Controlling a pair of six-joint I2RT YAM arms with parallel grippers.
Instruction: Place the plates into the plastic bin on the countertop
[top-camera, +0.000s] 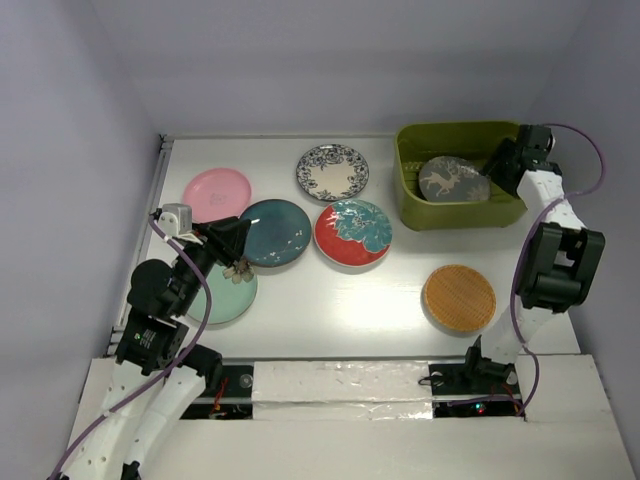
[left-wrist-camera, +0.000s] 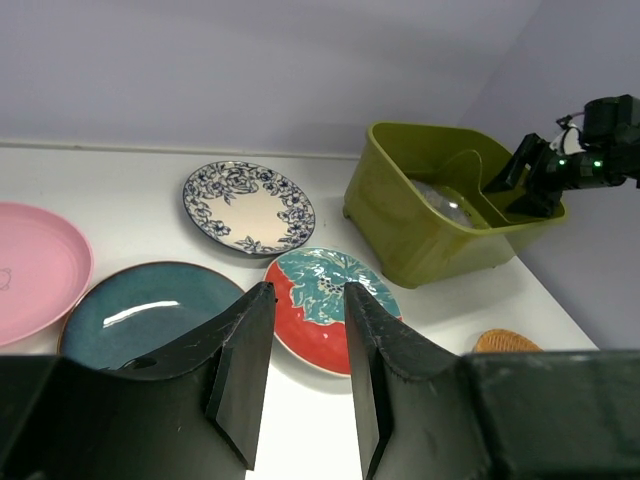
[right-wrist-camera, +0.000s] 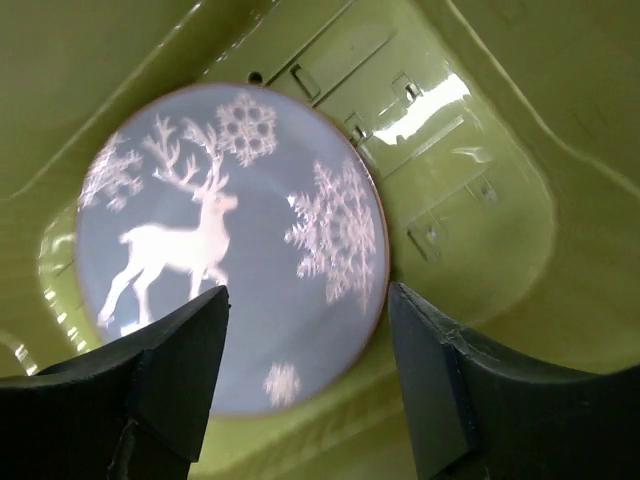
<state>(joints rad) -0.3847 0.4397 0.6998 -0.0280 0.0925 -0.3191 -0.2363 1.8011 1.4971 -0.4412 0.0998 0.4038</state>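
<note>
Bright, even overhead light, soft shadows. Glare patch inside olive-green plastic bin; sheen streak on dark teal round plate. Wrist-view foregrounds soft.

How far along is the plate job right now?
Done: the deer plate sits in the bin. In hand: nothing; right fingers open above it, left fingers open by the teal plate. Left: six on the countertop, teal plus pink, patterned, red, mint, orange.
</note>
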